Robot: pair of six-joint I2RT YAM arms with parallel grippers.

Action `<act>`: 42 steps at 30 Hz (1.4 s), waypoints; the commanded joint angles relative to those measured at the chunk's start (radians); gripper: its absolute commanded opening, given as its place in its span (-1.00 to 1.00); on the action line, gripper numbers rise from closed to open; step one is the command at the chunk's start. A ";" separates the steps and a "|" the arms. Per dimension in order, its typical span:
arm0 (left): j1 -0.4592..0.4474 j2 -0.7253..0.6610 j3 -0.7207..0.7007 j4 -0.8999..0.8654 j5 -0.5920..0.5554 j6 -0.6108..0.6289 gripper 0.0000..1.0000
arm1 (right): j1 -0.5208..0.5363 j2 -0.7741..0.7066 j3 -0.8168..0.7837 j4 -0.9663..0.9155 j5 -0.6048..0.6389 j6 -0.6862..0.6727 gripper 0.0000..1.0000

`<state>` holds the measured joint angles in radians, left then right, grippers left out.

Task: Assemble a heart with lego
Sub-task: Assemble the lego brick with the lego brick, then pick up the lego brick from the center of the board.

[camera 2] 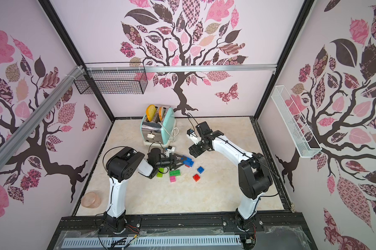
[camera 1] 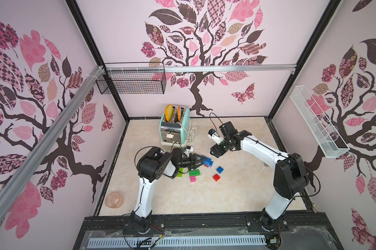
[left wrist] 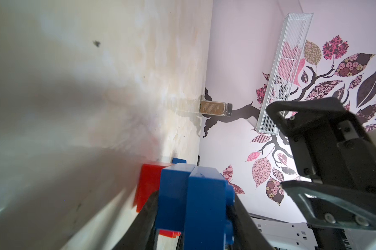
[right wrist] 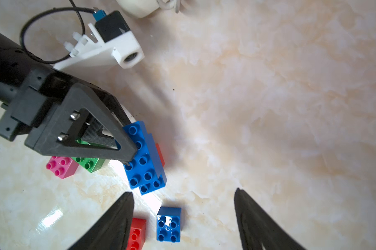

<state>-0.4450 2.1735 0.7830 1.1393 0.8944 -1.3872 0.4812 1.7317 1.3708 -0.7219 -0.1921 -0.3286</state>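
Counter [camera 1: 236, 194]: pale marbled slab filling the lower middle of both top views. Toaster [camera 1: 175, 127] stands at its upper left, close behind the work.

Left arm [camera 1: 143, 190]: reaches in from the lower left. Left jaws are clamped on the blue stack [camera 1: 207, 161], one finger [right wrist: 109, 138] across its studded top and the other below it. Whether the stack rests on the counter or hangs just clear, I cannot tell.

Right arm [camera 1: 260, 149]: comes in from the right. Right jaws stand wide apart and empty, just up and right of the stack in both top views.

Blue stack: two long blue bricks joined with an offset, and a red brick [right wrist: 160, 153] against the underside. No heart shape yet, so this looks like an early step.

Loose lego, centre of frame: dark green long brick [camera 1: 194, 172] and lime brick [camera 1: 179, 173] below the left jaws. The pink brick [camera 1: 192, 178] touches the green one. Small blue brick [camera 1: 220, 169] and small red brick [camera 1: 216, 177] lie lower right of the stack.

Key relation: in the right wrist view the stack's long axis runs top to bottom, leaning slightly. It points down toward the gap between the right jaws, and the small blue brick [right wrist: 168, 224] sits at frame bottom inside that gap. The right arm is the nearer one and probably fetches that brick.
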 commanded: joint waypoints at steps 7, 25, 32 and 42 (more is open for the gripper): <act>0.024 -0.053 -0.014 -0.054 -0.014 0.073 -0.22 | 0.150 -0.149 -0.208 -0.056 0.110 0.189 0.46; 0.035 -0.063 -0.022 -0.049 -0.009 0.070 -0.22 | 0.272 -0.098 -0.350 0.039 0.133 0.281 0.37; 0.038 -0.067 -0.025 -0.044 -0.006 0.067 -0.22 | 0.271 -0.043 -0.315 0.010 0.158 0.281 0.30; 0.038 -0.072 -0.024 -0.041 -0.003 0.068 -0.22 | 0.270 -0.001 -0.280 0.002 0.175 0.269 -0.10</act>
<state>-0.4126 2.1288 0.7662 1.0756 0.8829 -1.3346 0.7486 1.7233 1.0405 -0.7170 -0.0357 -0.0521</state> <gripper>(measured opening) 0.441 0.467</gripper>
